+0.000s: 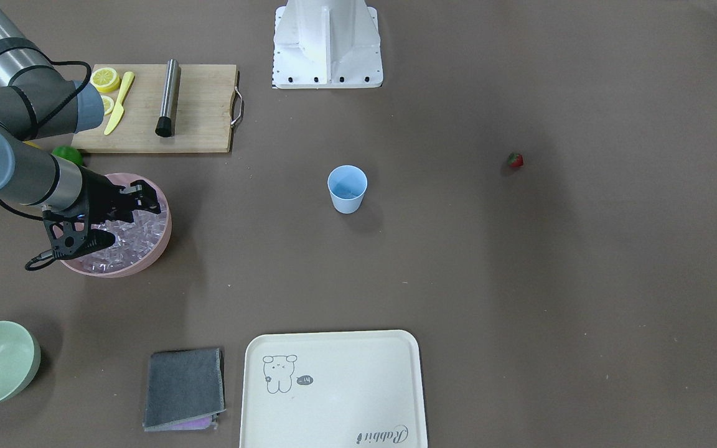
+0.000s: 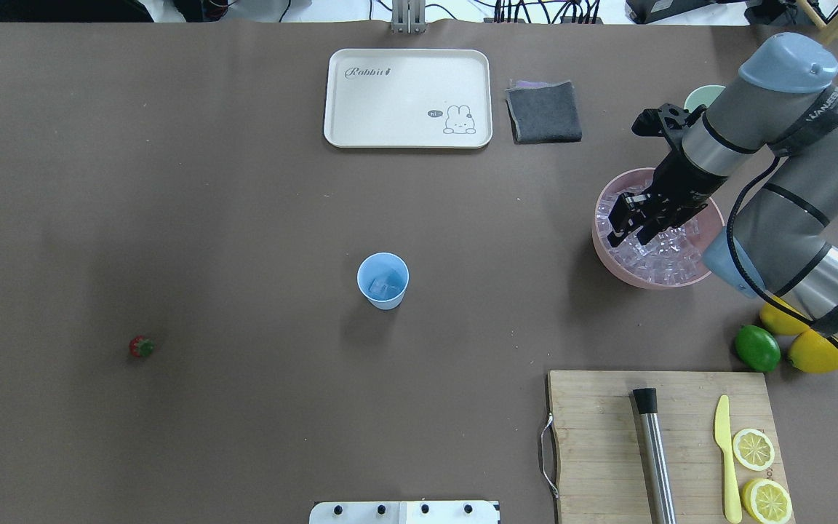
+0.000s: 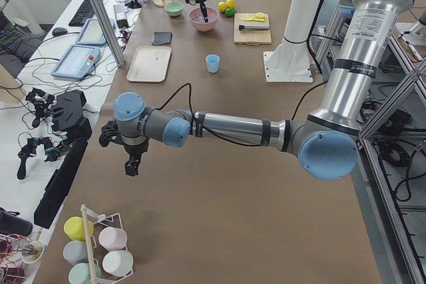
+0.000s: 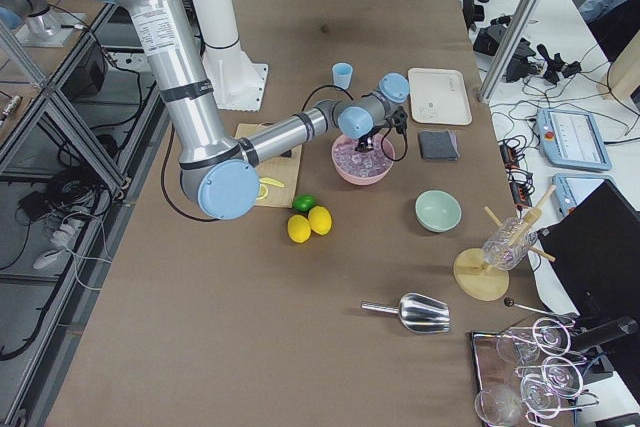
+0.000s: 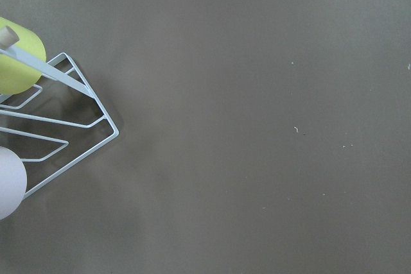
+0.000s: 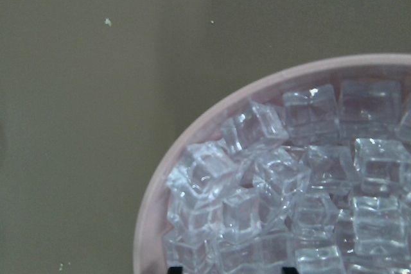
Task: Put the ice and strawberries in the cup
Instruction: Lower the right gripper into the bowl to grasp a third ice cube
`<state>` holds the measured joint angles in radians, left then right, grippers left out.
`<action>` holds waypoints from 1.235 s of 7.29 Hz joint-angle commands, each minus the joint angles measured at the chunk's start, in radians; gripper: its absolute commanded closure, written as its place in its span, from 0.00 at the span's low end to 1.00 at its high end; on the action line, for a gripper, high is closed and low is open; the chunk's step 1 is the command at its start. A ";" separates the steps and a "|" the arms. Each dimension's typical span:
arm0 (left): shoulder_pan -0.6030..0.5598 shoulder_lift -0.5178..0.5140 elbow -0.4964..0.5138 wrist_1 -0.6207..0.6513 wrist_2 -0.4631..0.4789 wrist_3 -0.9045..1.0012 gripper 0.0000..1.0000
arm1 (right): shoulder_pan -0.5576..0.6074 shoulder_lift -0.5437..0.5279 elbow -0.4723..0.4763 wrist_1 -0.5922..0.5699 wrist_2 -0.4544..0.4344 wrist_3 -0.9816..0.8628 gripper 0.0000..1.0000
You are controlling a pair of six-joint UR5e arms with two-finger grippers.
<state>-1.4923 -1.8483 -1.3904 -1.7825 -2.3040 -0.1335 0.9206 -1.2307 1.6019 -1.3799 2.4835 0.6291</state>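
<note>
1. The right gripper hung low over the pink bowl, its tips just above the ice.
2. Its fingers stood apart, and nothing was gripped between them.
3. The pink bowl was full of ice cubes.
4. The cup stood upright near the middle of the table, well apart from the bowl, and at least one cube seemed to lie inside it.
5. The strawberry lay alone on the table, far from the cup on the robot's left side.
6. The left gripper hovered above bare table near a mug rack; I cannot tell if it was released or clenched.
</note>
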 commanded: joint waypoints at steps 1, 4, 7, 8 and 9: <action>0.000 0.000 -0.001 0.000 0.000 0.000 0.02 | -0.003 -0.006 -0.002 0.002 0.000 0.000 0.40; 0.000 0.000 -0.002 0.000 0.000 0.000 0.02 | -0.016 -0.012 -0.002 0.002 0.000 0.003 0.41; 0.000 0.001 -0.004 0.000 0.000 0.000 0.02 | -0.022 -0.009 0.000 0.002 0.002 0.004 0.79; 0.001 0.001 -0.002 0.000 0.000 0.000 0.02 | -0.022 -0.007 0.001 0.002 0.003 0.003 1.00; 0.000 0.001 -0.002 0.000 -0.002 0.000 0.02 | -0.022 -0.006 0.003 0.002 0.005 0.003 1.00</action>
<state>-1.4917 -1.8470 -1.3936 -1.7825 -2.3044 -0.1335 0.8995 -1.2385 1.6029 -1.3775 2.4864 0.6327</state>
